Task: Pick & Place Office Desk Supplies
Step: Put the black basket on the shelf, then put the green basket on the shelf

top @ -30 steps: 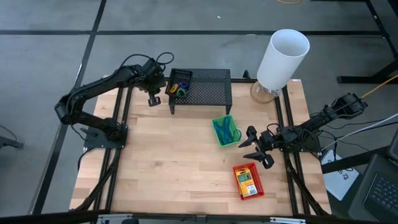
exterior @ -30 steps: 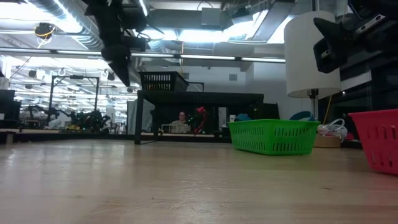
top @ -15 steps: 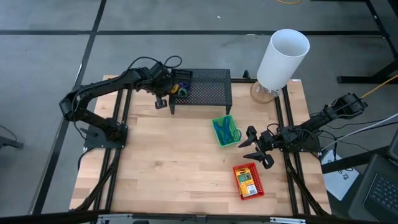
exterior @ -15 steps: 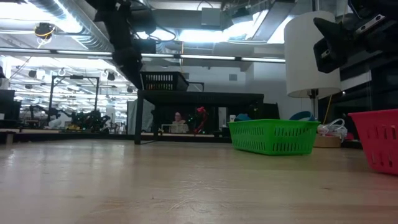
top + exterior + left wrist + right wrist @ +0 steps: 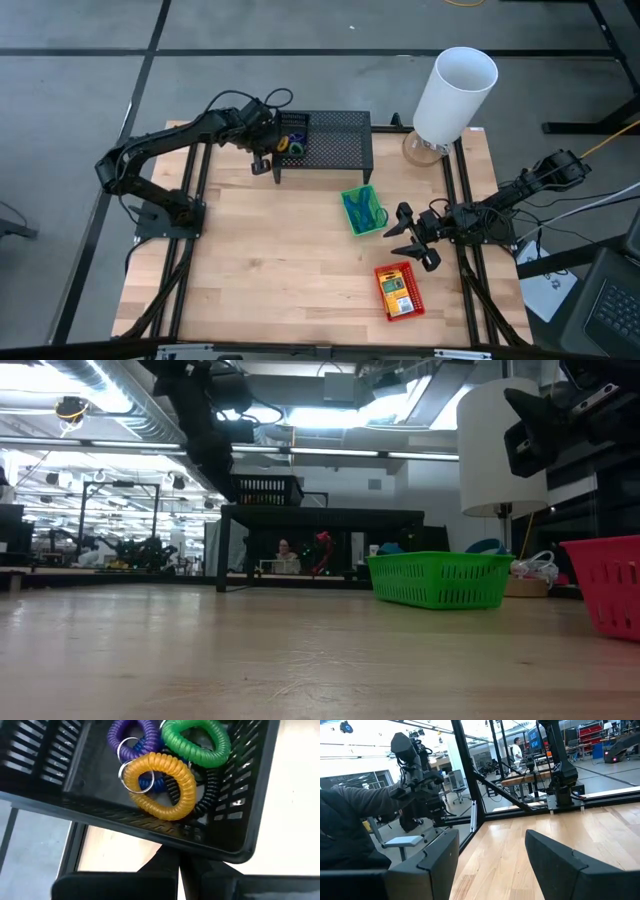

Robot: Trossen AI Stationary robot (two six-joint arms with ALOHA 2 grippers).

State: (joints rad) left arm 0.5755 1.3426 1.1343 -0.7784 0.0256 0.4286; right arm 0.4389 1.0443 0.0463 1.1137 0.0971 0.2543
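The sorting looks nearly done: rings (image 5: 160, 785) fill the black basket (image 5: 290, 131) on the stand (image 5: 335, 145), blue bands lie in the green basket (image 5: 362, 211), packs in the red basket (image 5: 399, 291). Left tool (image 5: 261, 164) hangs pressed together beside the black basket; right tool (image 5: 408, 240) waits spread apart over the table (image 5: 260, 260).

Left arm is stretched out over the far left part of the table (image 5: 260, 260), wrist bent down, and its left pincer (image 5: 260, 163) is fully closed with the two fingers pressed together. Right arm is high over the table's right edge, right pincer (image 5: 404, 238) spread wide and holding nothing.
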